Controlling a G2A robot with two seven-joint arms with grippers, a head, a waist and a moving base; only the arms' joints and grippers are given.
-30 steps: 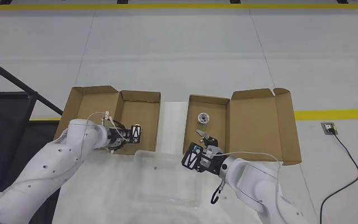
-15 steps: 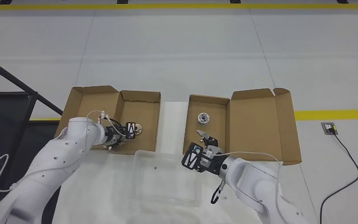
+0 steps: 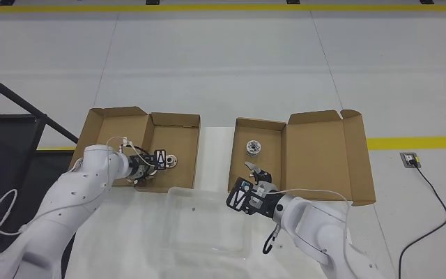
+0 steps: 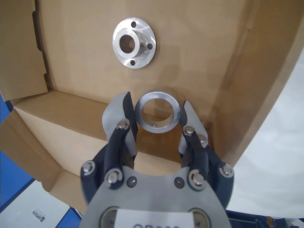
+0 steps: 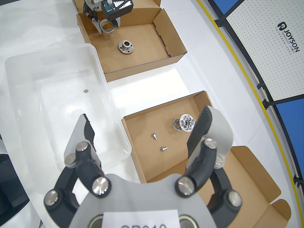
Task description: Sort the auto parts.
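Overhead, the left gripper (image 3: 162, 160) hangs inside the left cardboard box (image 3: 182, 136). Its wrist view shows it pinching a metal ring (image 4: 155, 126) near a flanged hub (image 4: 140, 59). The right wrist view has the right gripper (image 5: 146, 116) spread above a clear bin's (image 5: 99, 56) edge.

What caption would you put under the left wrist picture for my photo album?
Left claw grips a metal ring inside a cardboard box, a flanged hub lying nearby.
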